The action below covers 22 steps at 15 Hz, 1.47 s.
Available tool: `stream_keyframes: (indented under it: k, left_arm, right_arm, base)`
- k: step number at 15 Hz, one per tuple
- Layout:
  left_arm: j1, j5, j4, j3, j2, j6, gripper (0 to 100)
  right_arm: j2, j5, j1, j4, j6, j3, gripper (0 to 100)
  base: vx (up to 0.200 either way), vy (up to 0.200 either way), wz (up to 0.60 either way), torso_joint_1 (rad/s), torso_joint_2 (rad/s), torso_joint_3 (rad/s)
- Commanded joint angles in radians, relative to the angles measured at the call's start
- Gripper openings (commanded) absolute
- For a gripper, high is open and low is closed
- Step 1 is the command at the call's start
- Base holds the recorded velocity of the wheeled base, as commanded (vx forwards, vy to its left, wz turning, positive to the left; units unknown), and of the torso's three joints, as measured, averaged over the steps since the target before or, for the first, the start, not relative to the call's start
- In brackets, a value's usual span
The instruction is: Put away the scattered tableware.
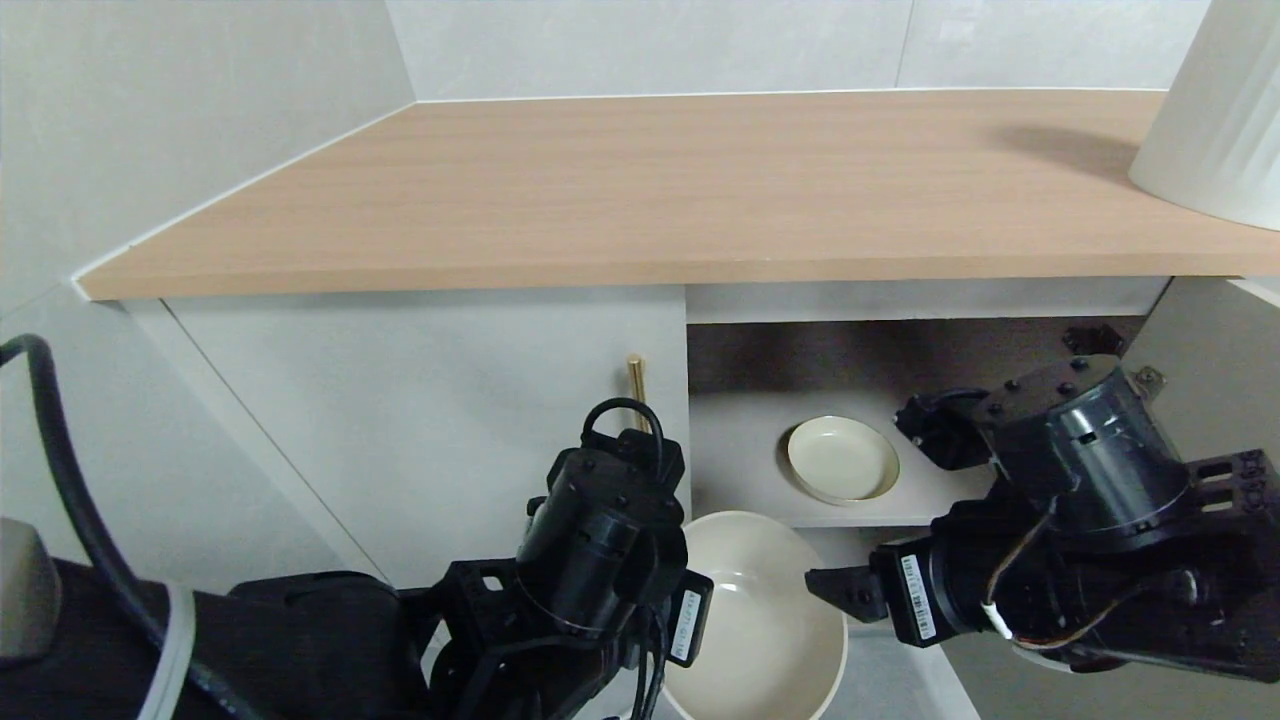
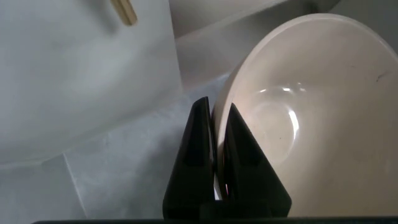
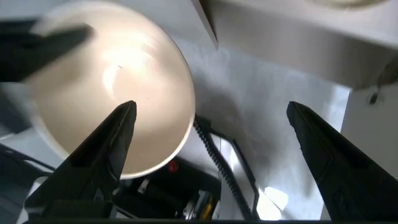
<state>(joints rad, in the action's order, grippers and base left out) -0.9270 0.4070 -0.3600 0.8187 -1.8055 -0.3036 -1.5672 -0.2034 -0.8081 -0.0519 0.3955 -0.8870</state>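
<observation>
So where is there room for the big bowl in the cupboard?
On the shelf, a bare strip lies between the small dish and the closed door. Right of the dish, the open right gripper crowds it. The countertop above is bare up to the white container. The left gripper holds the bowl.

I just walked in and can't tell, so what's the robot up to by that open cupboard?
The left gripper is shut on the rim of a large glossy cream round bowl, holding it in front of the open white cabinet under the wooden counter. The right gripper hangs open beside the bowl, holding nothing. A small cream shallow dish sits on the cabinet's shelf, so the bowl is probably headed there too.
</observation>
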Motion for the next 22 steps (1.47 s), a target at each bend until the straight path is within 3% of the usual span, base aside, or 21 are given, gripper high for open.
stream_keyframes:
  k: [1,7,8,17,18,22]
  left_arm:
    - [-0.01,0.003,-0.004,-0.001,0.028,-0.003,0]
    - [-0.026,0.003,-0.002,-0.009,0.035,-0.003,0]
    - [-0.026,0.003,-0.002,-0.009,0.035,-0.003,0]
    - [-0.026,0.003,0.001,-0.015,0.026,0.0,0]
    - [-0.026,0.003,-0.004,-0.02,0.028,0.0,100]
    - [-0.024,0.024,-0.007,-0.02,0.057,-0.002,100]
  right_arm:
    - [-0.076,-0.002,0.0,0.012,0.003,-0.001,100]
    - [-0.105,-0.005,0.0,0.061,0.036,0.0,100]
    - [-0.103,-0.005,0.0,0.061,0.036,0.0,0]
    - [-0.097,-0.005,0.0,0.069,0.036,0.003,0]
    - [-0.097,-0.005,0.0,0.069,0.036,0.005,0]
    - [-0.097,-0.007,0.0,0.069,0.036,0.008,0]
  base:
    - [0.0,0.0,0.0,0.0,0.0,0.0]
    - [0.0,0.0,0.0,0.0,0.0,0.0]
    - [0.0,0.0,0.0,0.0,0.0,0.0]
    - [0.0,0.0,0.0,0.0,0.0,0.0]
    - [0.0,0.0,0.0,0.0,0.0,0.0]
    - [0.0,0.0,0.0,0.0,0.0,0.0]
